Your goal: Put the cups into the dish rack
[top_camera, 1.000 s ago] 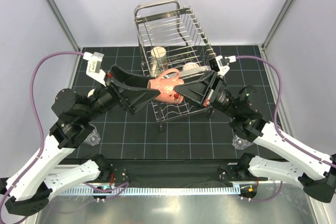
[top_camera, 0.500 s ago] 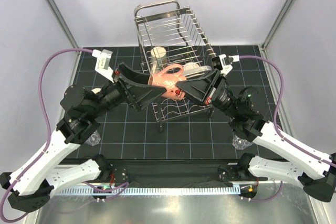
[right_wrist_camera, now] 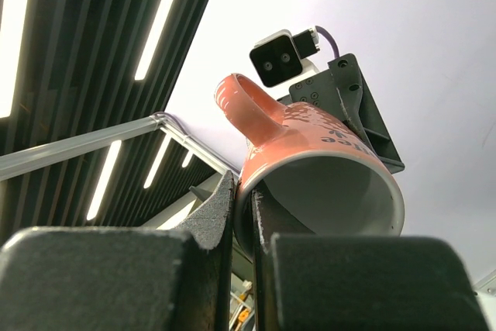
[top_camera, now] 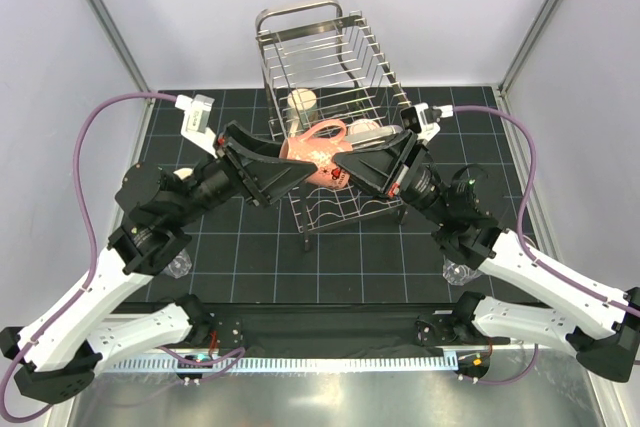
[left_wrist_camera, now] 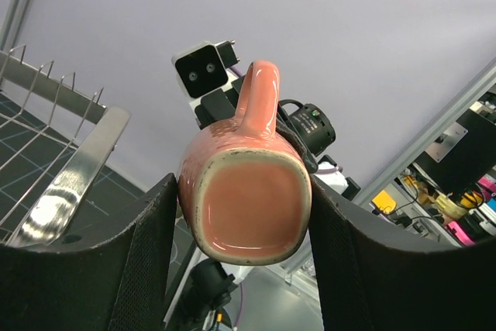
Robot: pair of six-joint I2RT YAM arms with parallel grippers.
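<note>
INSPECTION NOTE, handover stage

1. Item: 1 salmon mug (top_camera: 318, 157) was found held in the air, on its side, over the near end of the dish rack (top_camera: 300, 15), not yet seated in either tier.
2. Orientation: the long axis was laid approx. left to right, between the 2 arms. The base was turned toward the left arm, the mouth toward the right arm, and the handle was uppermost.
3. Right gripper (right_wrist_camera: 244, 199): the jaws were pressed together on the mug's rim, with the wall pinched between them, 1 finger inside the mouth and 1 outside.
4. Left gripper (top_camera: 295, 167): the jaws were set round the base end, 1 on each side. In the left wrist view no gap was seen on either side, so contact was judged made. Firmness of the hold could not be confirmed.
5. Key relation: the mug lay straight ahead of the left jaws, base-first. Both arms were at the item, neither nearer. The next move was judged to turn on the base grip holding if the rim pinch were let go.
6. Other stock: 2 pale mugs (top_camera: 303, 102) were noted already in the rack, and 2 glass tumblers (top_camera: 178, 265) were left on the mat (top_camera: 250, 247) nr. the arm bases.
</note>
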